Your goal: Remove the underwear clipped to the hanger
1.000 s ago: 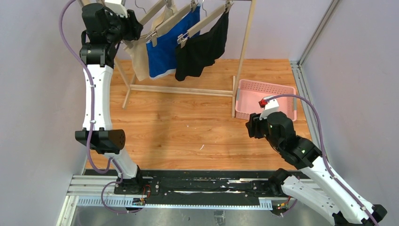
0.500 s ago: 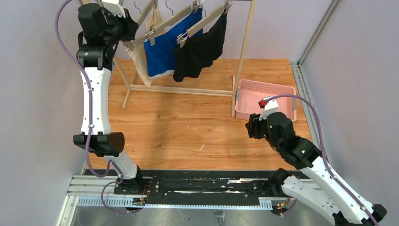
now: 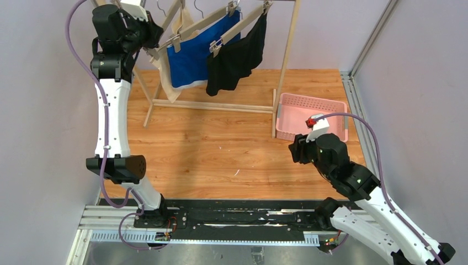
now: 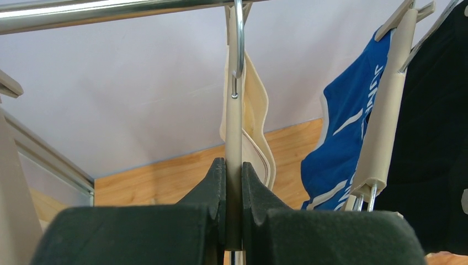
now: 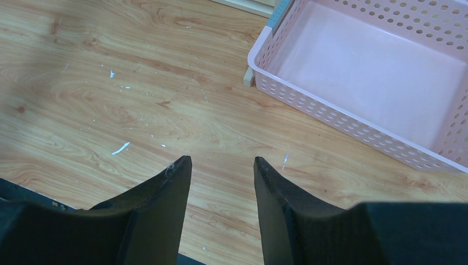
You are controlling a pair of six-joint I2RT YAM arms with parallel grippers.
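Three pieces of underwear hang on clip hangers from the rack rail: cream (image 3: 165, 74), blue with white trim (image 3: 193, 55), and black (image 3: 234, 61). In the left wrist view the cream one (image 4: 258, 127) hangs just behind its beige hanger (image 4: 234, 132), with the blue (image 4: 342, 132) and the black (image 4: 436, 138) to the right. My left gripper (image 4: 233, 168) is shut on the beige hanger's bar, high at the rack's left end (image 3: 150, 38). My right gripper (image 5: 222, 163) is open and holds nothing, low over the floor beside the basket (image 3: 296, 149).
A pink perforated basket (image 3: 287, 118) sits on the wood floor at the right, its near rim (image 5: 309, 91) beyond the right gripper. The wooden rack's base bar (image 3: 212, 106) and upright post (image 3: 287, 61) stand at the back. A metal rail (image 4: 110, 11) carries the hangers.
My left gripper has closed onto the beige hanger's bar. The hangers and the underwear have swung slightly. The right arm has barely moved.
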